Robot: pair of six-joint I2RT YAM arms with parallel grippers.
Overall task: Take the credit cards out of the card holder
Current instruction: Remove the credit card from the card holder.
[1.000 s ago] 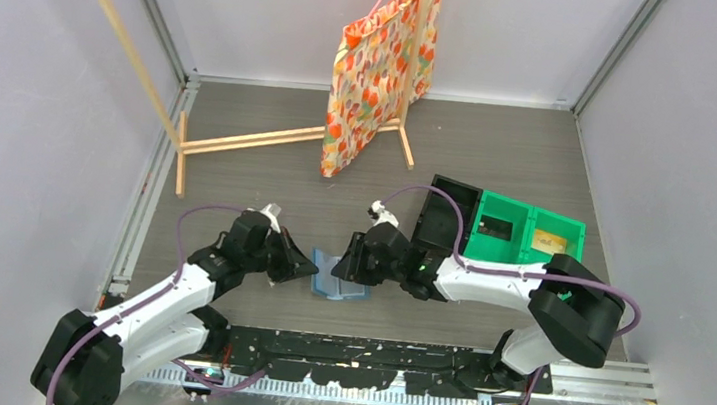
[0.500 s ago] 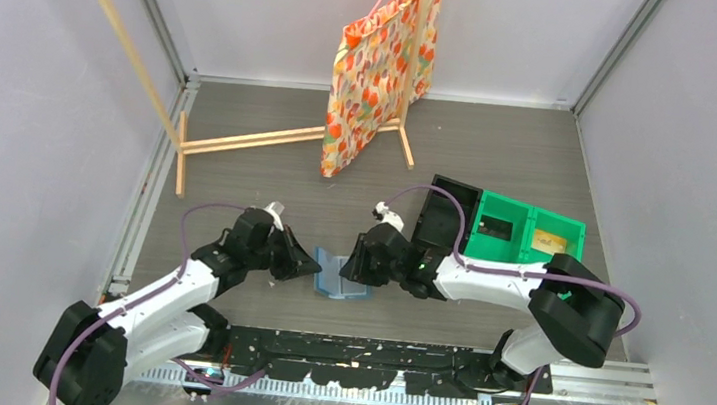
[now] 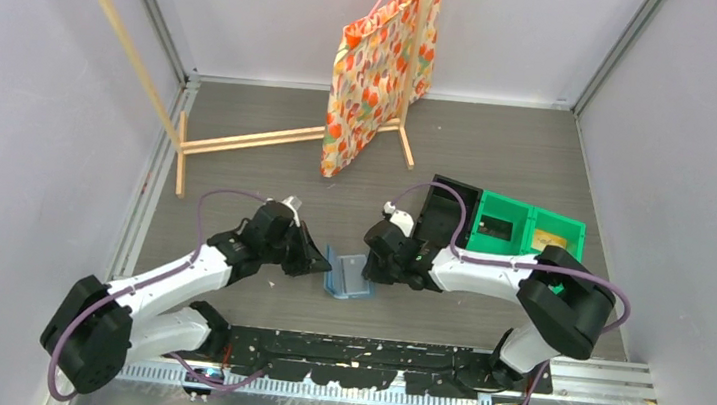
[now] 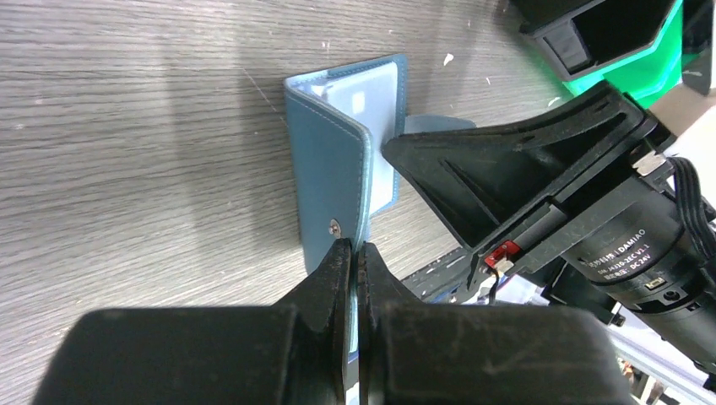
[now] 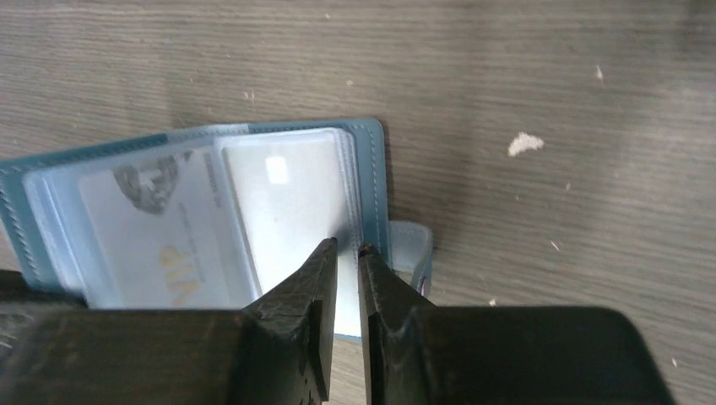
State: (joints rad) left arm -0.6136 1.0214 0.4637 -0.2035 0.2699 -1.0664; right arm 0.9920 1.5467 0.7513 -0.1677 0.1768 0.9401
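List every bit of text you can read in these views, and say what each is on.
"VIP": on the pale card in a sleeve of the holder.
"DAMIAO": on the motor label at the right arm's wrist.
"DC 24V": same motor label.
"2EC V1.1": same motor label; the start of that line can't be read.
Tan tag in the green bin: marks too small to read.

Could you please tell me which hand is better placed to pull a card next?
Right: the right hand straddles the edge of the sleeved credit cards; the left hand pinches the card holder cover.
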